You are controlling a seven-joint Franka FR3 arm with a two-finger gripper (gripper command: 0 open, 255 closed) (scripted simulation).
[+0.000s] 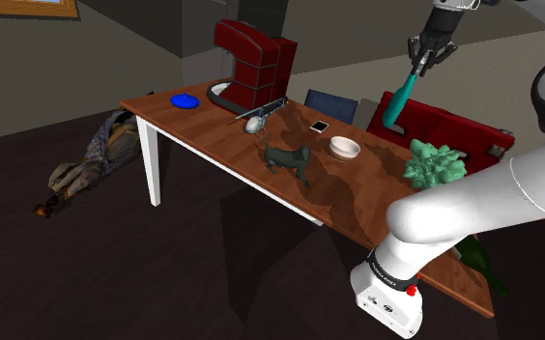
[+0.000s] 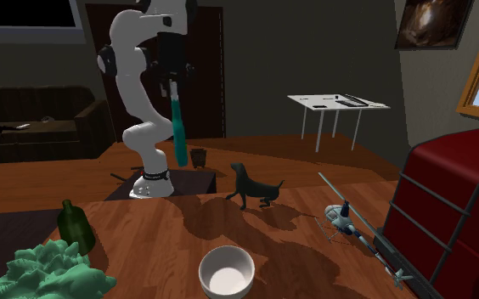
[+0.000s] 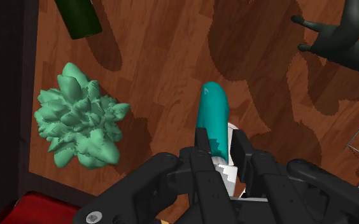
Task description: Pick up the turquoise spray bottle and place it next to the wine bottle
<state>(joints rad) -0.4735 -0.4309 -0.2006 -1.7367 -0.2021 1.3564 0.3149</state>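
Wrist view: we find the gripper (image 3: 221, 153) clamped on the turquoise spray bottle (image 3: 211, 114). The bottle hangs clear above the wooden table (image 3: 159, 63), its long axis running on from the fingers towards the tabletop. The dark green wine bottle (image 3: 76, 16) stands by the table's edge, beyond the pale green leafy ornament (image 3: 76, 124). We judge the carry must pass over or around that ornament before lowering.

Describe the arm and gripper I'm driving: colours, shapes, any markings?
The arm has smooth, rounded white links with dark joints. Near its foot, a black band with small white lettering and a red dot sit above a white base block. The gripper is all black and blocky, with two flat fingers and a visible screw head.
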